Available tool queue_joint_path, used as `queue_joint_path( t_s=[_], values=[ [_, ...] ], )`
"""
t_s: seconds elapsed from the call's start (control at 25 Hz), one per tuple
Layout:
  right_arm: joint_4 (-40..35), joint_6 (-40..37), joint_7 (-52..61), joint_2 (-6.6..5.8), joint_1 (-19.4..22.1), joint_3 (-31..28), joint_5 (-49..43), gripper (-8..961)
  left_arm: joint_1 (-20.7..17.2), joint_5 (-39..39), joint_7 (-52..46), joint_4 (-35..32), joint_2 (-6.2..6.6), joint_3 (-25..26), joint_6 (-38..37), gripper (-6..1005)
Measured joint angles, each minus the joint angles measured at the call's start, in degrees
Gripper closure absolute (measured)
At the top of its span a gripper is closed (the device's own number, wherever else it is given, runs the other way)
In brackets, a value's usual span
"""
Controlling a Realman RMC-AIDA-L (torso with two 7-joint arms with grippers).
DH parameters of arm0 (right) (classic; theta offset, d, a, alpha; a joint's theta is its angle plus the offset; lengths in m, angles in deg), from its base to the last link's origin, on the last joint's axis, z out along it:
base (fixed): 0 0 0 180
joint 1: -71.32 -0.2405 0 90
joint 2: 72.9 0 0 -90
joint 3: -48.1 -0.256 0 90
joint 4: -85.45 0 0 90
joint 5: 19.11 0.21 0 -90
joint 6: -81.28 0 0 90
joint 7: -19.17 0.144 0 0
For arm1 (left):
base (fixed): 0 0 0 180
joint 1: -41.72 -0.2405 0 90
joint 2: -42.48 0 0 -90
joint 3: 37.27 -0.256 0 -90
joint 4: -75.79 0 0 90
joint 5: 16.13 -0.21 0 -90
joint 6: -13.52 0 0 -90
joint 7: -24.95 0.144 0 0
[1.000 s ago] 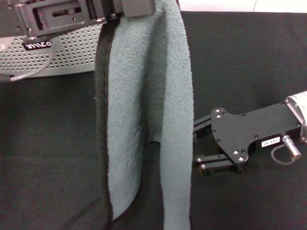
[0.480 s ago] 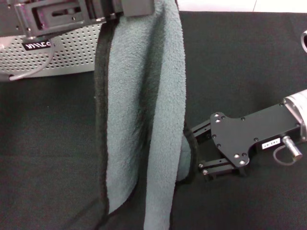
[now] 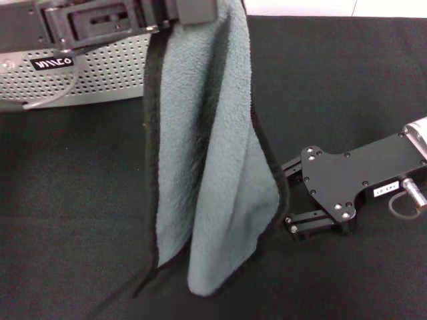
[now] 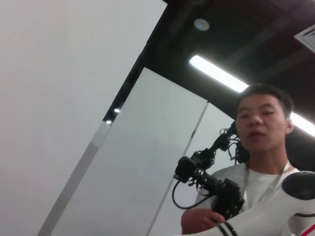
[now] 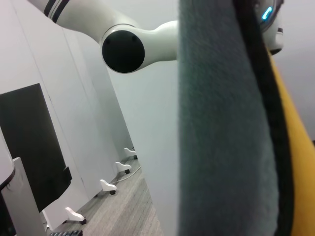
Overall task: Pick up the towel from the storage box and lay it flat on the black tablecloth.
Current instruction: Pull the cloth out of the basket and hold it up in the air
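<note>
Black tablecloth (image 3: 347, 80) under hanging towel (image 3: 200, 153).
Left gripper (image 3: 190, 10) pinched its top; right gripper (image 3: 283, 200) clamped the lower edge, likely for spreading.

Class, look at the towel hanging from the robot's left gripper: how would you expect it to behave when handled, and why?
Probably floppy: the towel hangs in long folds from the left gripper, its lower edge curling toward the right gripper. Likely light, since one pinch at the top carries it. Its fleece looks grippy, not slippery, so it may drag on the black tablecloth.

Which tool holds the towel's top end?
The left tool, up by the storage box; the right tool sits low beside the towel's hanging edge.
</note>
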Motion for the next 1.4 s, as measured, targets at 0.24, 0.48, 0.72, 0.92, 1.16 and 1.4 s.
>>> queue_joint_path(
  t_s=[0.24, 0.48, 0.72, 0.92, 1.16, 1.4],
  values=[
    [0.0, 0.1, 0.4, -0.47, -0.4, 0.0, 0.1, 520, 1.1, -1.4, 2.3, 2.3, 0.38, 1.5, 0.2, 986],
    [0.0, 0.1, 0.6, -0.8, -0.5, -0.2, 0.1, 510, 1.3, -2.4, 2.5, 2.4, 0.33, 3.2, 0.3, 985],
    [0.3, 0.0, 1.4, -0.96, -0.9, -0.5, 0.1, 500, 1.3, -2.8, 2.5, 2.5, 0.33, 4.3, 0.3, 985],
    [0.7, -0.2, 1.6, -0.93, -1.2, -0.6, 0.1, 492, 1.4, -2.8, 2.5, 2.4, 0.26, 4.3, 0.3, 985],
    [0.2, -0.2, 1.7, -0.52, -1.4, -0.5, 0.0, 377, 1.5, -2.8, 2.5, 2.4, 0.11, 4.4, 0.3, 985],
    [0.3, -0.1, 2.6, -0.48, -1.7, 0.0, -0.2, 302, 1.4, -2.9, 2.5, 2.4, 0.09, 4.6, 0.3, 985]
  ],
)
